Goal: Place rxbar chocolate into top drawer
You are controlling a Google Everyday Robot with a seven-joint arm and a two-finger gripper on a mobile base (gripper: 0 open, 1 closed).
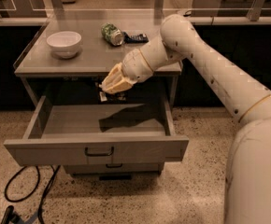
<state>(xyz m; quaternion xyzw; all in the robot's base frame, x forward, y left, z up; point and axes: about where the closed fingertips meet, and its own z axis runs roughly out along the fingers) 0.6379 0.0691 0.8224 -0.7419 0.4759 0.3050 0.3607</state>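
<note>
One long cream arm reaches in from the right, sloping down-left over the open top drawer. Its gripper hangs above the drawer's far middle, jaws closed on the rxbar chocolate. The bar is probably light, thin, glossy and slippery, best pinched across its flat faces.

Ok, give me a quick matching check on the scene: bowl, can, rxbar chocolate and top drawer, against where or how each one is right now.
Things:
1. white bowl
2. green can
3. rxbar chocolate
4. top drawer

States:
A. pulled open
B. held in the tool, over the drawer's inside, just under the tabletop edge
C. upright on the tabletop, at the left of the view
D. lying on its side on the tabletop

Pairs: 1-C, 2-D, 3-B, 4-A
</note>
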